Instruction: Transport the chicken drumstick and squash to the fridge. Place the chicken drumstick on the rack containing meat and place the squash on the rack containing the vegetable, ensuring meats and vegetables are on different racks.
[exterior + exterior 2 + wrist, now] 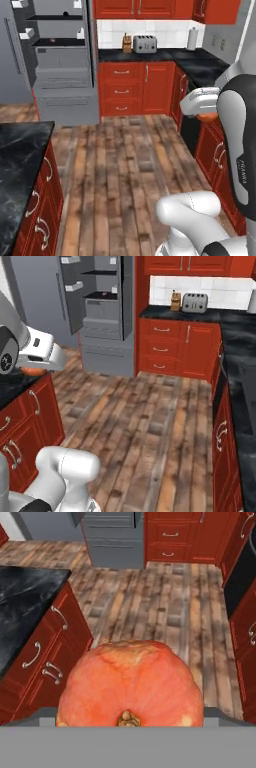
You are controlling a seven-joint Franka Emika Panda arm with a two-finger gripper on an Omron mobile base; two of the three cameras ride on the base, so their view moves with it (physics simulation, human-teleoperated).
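The squash (pixel 131 684), orange-red and round, looms large at the bottom of the hand view, its stem end facing the camera. It hangs in the air over the wooden floor. My gripper (pixel 206 113) is shut on it, and an orange edge of the squash (pixel 208 118) shows under the white hand. The squash (pixel 33 370) also peeks out below my gripper (pixel 37 365) in the right base view. Across the room, the fridge (pixel 65 65) stands with its door open. The rack containing meat (pixel 102 295) bears a small red piece, and the rack containing the vegetable (pixel 100 272) lies above it. The chicken drumstick is out of view.
A black-topped island (pixel 20 150) with red drawers stands on the left. Red cabinets and a black counter (pixel 200 62) run along the right and the back, with a toaster (pixel 145 44) and a knife block (pixel 127 43). Open wooden floor (pixel 125 160) leads to the fridge.
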